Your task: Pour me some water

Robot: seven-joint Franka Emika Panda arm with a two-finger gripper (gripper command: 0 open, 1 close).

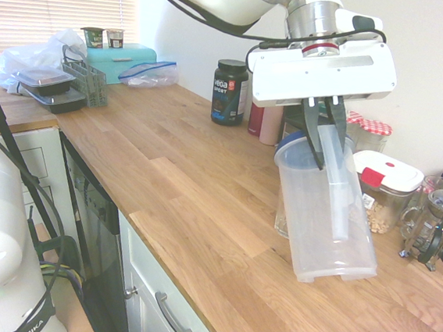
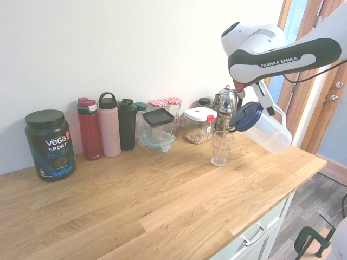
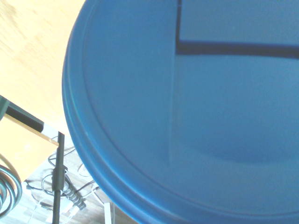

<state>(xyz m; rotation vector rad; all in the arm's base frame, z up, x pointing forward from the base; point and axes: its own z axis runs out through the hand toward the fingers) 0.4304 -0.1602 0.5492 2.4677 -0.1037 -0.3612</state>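
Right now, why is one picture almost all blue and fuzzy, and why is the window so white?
Wrist view: the camera sits right against the jug's blue lid, so it fills the picture, soft and out of focus. First exterior view: daylight through the blinds washes that corner out. Second exterior view: evenly lit and sharp.
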